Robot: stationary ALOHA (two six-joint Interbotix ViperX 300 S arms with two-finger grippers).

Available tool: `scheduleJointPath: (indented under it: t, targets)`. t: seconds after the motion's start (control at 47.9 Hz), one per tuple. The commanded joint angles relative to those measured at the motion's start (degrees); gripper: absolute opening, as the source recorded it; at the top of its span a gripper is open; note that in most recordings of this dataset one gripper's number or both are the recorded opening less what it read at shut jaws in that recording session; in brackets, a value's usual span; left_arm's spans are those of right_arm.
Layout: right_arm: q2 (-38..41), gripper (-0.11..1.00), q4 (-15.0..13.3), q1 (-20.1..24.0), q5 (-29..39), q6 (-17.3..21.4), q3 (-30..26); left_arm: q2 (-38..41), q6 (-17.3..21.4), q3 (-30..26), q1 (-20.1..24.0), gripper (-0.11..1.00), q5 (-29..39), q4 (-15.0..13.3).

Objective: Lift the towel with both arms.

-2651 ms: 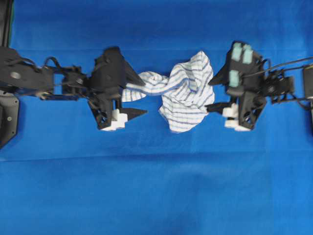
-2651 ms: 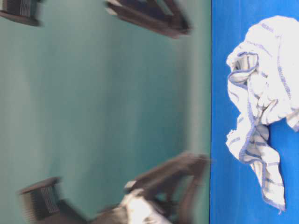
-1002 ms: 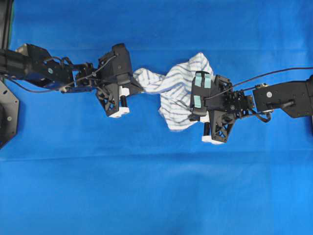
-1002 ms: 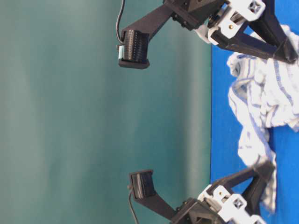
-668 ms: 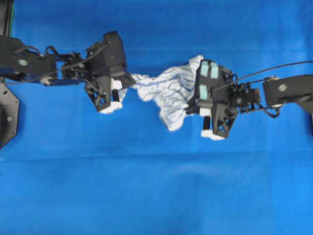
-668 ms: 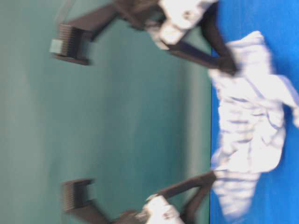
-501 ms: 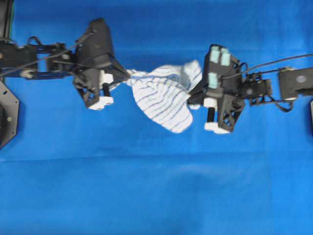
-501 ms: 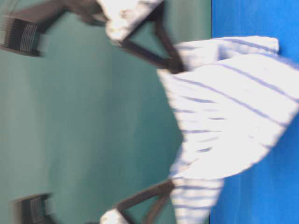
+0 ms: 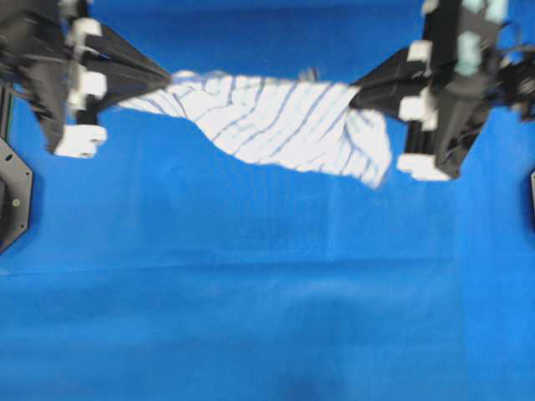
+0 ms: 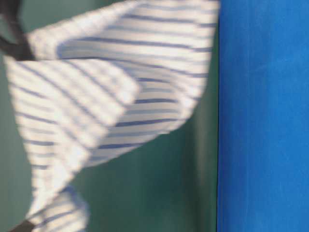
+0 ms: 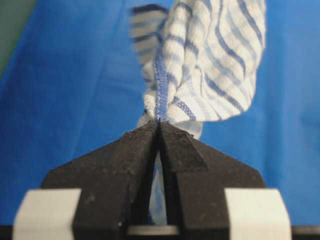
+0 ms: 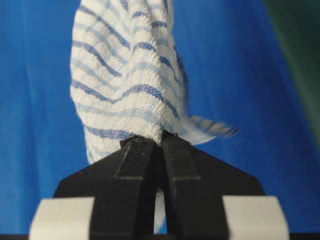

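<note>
With my left gripper point(image 11: 159, 127) and right gripper point(image 12: 161, 137) each pinched tight on an end, the towel point(image 9: 276, 121) that sagged bunched between them a moment ago now stretches clear above the table cloth point(image 9: 267, 301), so I judge the lift nearly done.

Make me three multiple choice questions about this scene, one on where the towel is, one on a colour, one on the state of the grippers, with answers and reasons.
1. Where is the towel?
A. Flat on the table
B. Hanging stretched between both grippers
C. Dangling from one gripper

2. What colour is the table cloth?
A. Blue
B. Red
C. White

3. How does the left gripper stand?
A. Wide open
B. Shut on nothing
C. Shut on the towel's edge

Answers:
1 B: the overhead view shows it spanning from the left gripper to the right gripper.
2 A: plain blue fills the overhead view.
3 C: the left wrist view shows fabric pinched between its closed tips.
</note>
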Motion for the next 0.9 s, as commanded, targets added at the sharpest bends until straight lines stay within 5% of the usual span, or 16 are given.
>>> scheduleJointPath:
  t: [0.0,0.313,0.877]
  targets:
    - [-1.49,0.01,-0.18,0.0,1.41,-0.7,-3.78,-1.32,0.18,-2.64,-0.09,0.02,1.05,0.09]
    - [-2.02,0.01,-0.18,0.0,3.87,-4.04,-10.81,-3.69,0.53,-7.56,-0.09,0.02,1.85,0.18]
    - [-0.62,0.02,-0.09,0.0,4.48,-6.86,-11.16,-3.34,4.39,-8.44,-0.62,0.02,1.85,0.18]
